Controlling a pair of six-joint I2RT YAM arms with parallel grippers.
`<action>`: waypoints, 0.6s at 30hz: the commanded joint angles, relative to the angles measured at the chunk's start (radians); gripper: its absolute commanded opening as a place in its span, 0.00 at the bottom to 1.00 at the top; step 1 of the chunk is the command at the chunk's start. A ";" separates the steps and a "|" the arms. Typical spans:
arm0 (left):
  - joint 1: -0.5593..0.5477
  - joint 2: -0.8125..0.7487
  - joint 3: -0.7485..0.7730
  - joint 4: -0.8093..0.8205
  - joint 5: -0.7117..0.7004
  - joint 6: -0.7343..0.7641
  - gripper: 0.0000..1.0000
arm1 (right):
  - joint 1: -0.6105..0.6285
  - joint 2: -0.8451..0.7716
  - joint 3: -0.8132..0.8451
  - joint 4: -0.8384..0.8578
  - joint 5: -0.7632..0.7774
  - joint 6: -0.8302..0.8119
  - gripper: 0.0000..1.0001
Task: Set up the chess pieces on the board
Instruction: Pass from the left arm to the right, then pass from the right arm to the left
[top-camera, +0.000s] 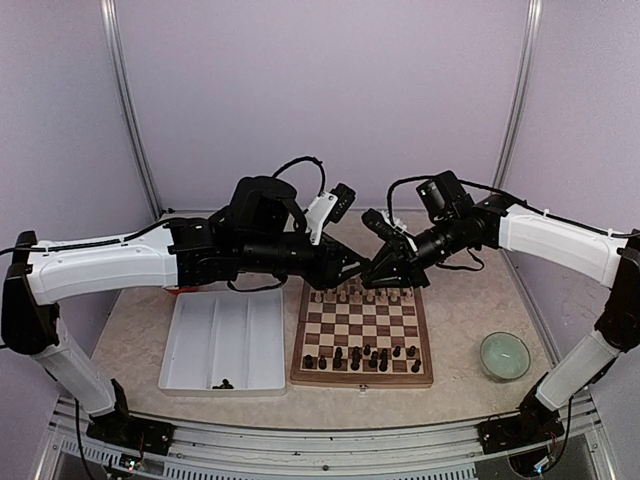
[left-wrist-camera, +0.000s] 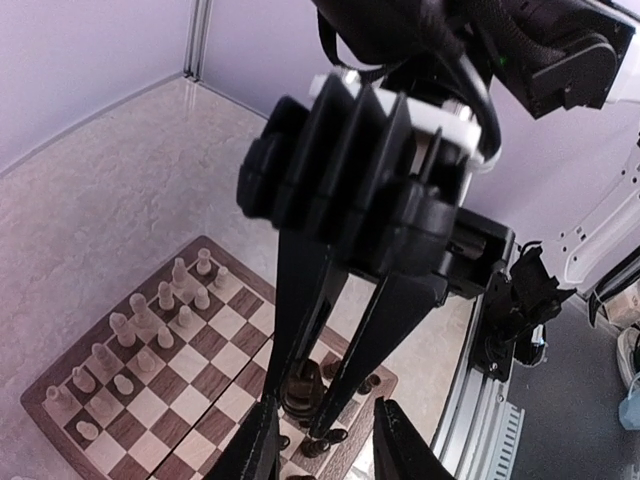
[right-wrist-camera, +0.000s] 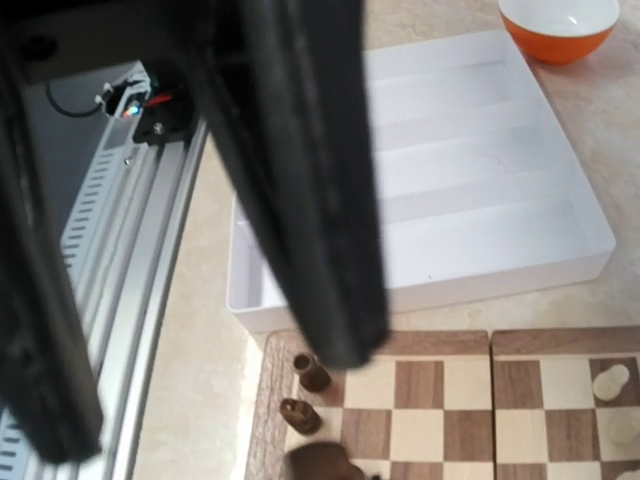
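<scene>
The board (top-camera: 360, 325) lies between the arms, with dark chess pieces (top-camera: 360, 357) on its near rows and cream ones on the far rows. Both grippers meet above the board's far edge. In the left wrist view, the right gripper (left-wrist-camera: 303, 405) comes down from above, its long black fingers shut on a dark chess piece (left-wrist-camera: 298, 385). My left gripper (left-wrist-camera: 327, 420) is open, one finger on each side of that piece and not touching it. In the right wrist view the held piece (right-wrist-camera: 320, 465) is a blurred brown shape at the bottom edge, and the left gripper's fingers (right-wrist-camera: 310, 200) cross the view.
A white divided tray (top-camera: 222, 340) lies left of the board with a few dark pieces (top-camera: 225, 383) at its near end. A pale green bowl (top-camera: 504, 355) stands right of the board. An orange bowl (right-wrist-camera: 560, 25) sits beyond the tray. Two dark pieces (right-wrist-camera: 305, 390) stand at the board's corner.
</scene>
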 joint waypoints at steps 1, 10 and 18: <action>0.001 0.030 0.039 -0.093 0.031 0.030 0.33 | 0.010 -0.017 0.003 -0.037 0.022 -0.028 0.11; -0.001 0.068 0.054 -0.069 0.020 0.027 0.32 | 0.026 -0.017 0.010 -0.056 0.041 -0.042 0.11; 0.001 0.060 0.047 -0.007 0.028 0.033 0.27 | 0.033 -0.011 0.008 -0.060 0.037 -0.047 0.12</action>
